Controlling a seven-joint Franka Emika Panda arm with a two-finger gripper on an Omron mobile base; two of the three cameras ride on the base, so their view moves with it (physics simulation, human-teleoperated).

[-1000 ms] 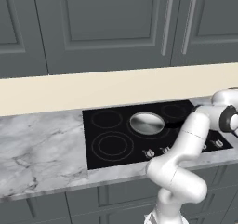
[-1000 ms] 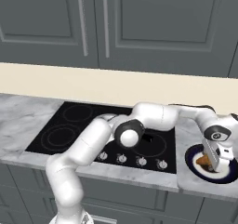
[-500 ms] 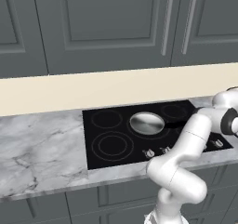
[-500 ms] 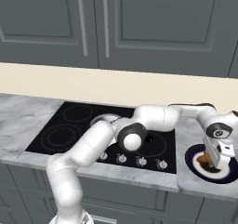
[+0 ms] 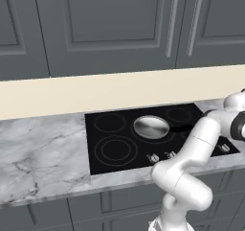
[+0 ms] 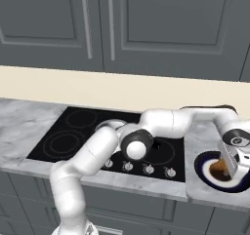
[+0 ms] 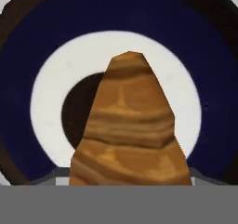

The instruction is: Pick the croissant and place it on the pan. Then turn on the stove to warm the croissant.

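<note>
A: We're reaching far out past the right end of the stove, and the gripper hangs right over a dark-rimmed plate on the desk.

B: The croissant sits on that plate, close under the hand, its tapered end pointing up the hand view. In the right base view we catch just a brown patch of croissant beside the gripper.

A: Are the jaws clenched on it, or released?

B: We can't tell. The fingertips are hidden behind the pastry in the hand view, and from the base the hand is too small to read.

A: How will it handle, do we think?

B: Light, we'd judge, and soft and flaky. Squeeze hard and it crushes or sheds crust. We'd take it across the thick middle, where the jaws get the most body, not at the thin ends.

A: And the pan?

B: Left base view gives us that: silver, round, near the stove's middle, black handle pointing right. Well apart from the plate, so a long carry back across the stove.

A: The right base view hides the pan behind our own arm, though it shows the knobs along the stove's front edge.

B: And only the hand view gives the pastry's layered surface up close.
</note>
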